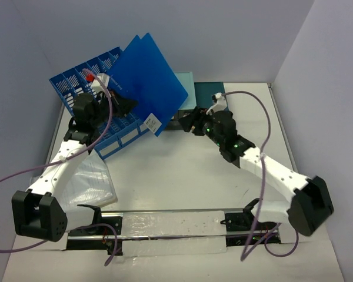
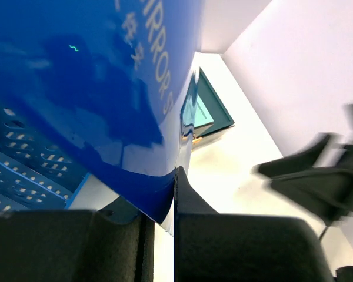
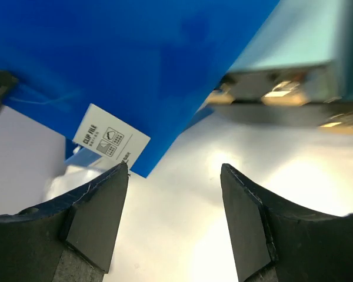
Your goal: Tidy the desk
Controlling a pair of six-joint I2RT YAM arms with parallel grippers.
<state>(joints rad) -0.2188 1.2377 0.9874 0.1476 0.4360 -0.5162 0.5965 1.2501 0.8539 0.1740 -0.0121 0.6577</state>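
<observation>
"So, how far along is the tidying looking?"

"About midway, I'm judging. The blue folder (image 1: 147, 76) is leaning over the blue file rack (image 1: 76, 85) in the upper left of the top view and is not sitting down in a slot yet."

"Who is holding it?"

"The left gripper (image 2: 163, 202) is pinching its lower edge, fingers pressed together on the plastic. The right gripper (image 3: 175, 170) is hovering just to the right of the folder's labelled corner, jaws spread and gripping nothing."

"And the desk?"

"The desk (image 1: 176, 170) is filling the middle of the top view, white, running from the arm bases at the bottom up to the back wall."

"What is remaining?"

"Seating the folder in the rack, I'm guessing. A clear sleeve of papers (image 1: 91, 179) is lying at the lower left under the left arm, probably needing a place too."

"Counts?"

"One folder, though two corners are showing at its top, so possibly two leaves. One rack, two teal drawer boxes (image 1: 209, 91) at the upper centre, and one sleeve. One small red thing (image 1: 89, 74) is showing at the left gripper's cable, too small to name."
</observation>
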